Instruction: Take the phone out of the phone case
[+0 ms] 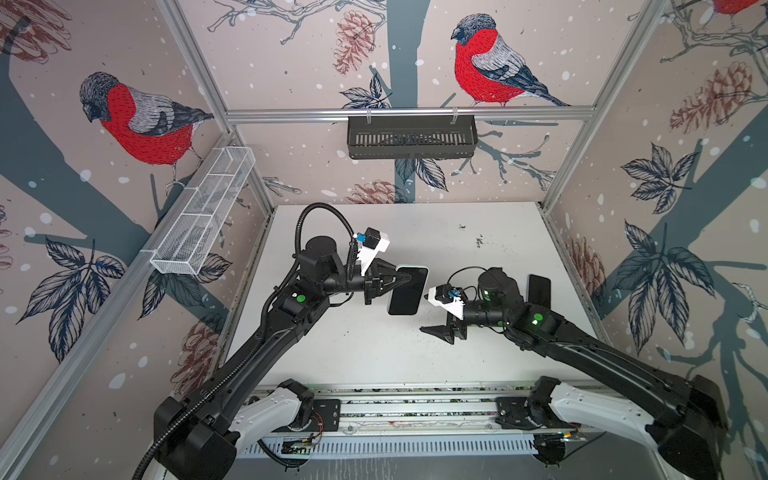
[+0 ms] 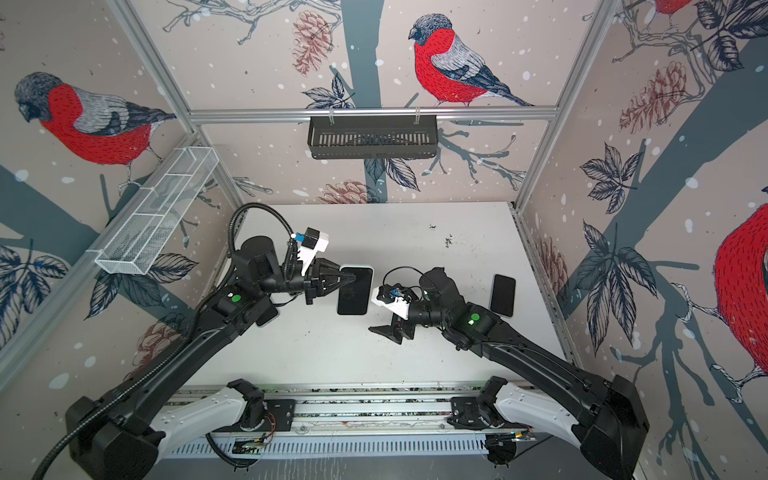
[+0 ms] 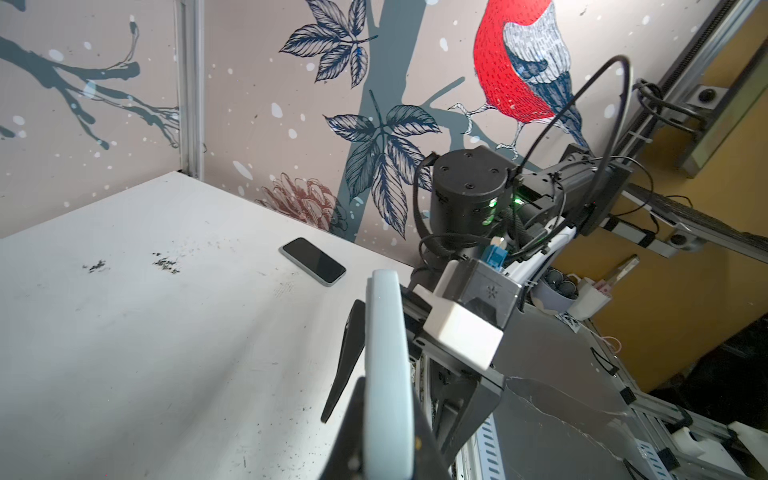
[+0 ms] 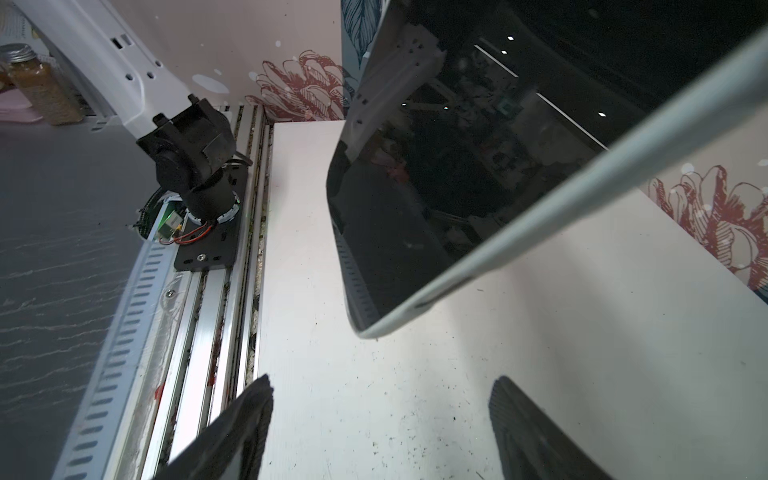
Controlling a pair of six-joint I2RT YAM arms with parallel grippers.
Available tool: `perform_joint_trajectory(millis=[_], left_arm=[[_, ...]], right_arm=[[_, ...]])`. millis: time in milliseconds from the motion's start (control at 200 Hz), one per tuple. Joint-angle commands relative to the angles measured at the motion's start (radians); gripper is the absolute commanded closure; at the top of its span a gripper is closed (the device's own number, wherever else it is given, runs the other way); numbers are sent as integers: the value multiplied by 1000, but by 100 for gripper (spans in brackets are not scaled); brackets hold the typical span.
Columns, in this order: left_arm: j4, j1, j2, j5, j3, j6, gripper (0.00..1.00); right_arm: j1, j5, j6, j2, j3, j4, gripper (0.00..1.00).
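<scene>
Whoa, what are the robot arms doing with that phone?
The left gripper pinches a phone in its pale case and holds it above the white table. The right gripper is open beside it, touching nothing. The phone is not out yet. A second phone lies flat by the right wall.

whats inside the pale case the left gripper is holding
A black phone with a glossy screen fills the pale plastic case, which the left gripper pinches at one edge above the table. The case covers the phone's back and sides, so those cannot be seen.
</scene>
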Motion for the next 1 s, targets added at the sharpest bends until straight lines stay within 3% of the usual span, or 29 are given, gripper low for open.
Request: perform_joint_trajectory(millis=[0,225,665,996], left_arm=[[208,0,-2,84,-19,-77,100],[268,2,-5,97,-43,-123,100],[245,1,1,73,-48,-93,100],[269,0,1,74,-67,-98,100]], right_arm=[[1,-63,-91,7,2,-6,19],[-13,-126,-133,26,16,-5,23],[-14,-255,-138,44,33,-13,30],[-19,-272,-129,66,44,-12,38]])
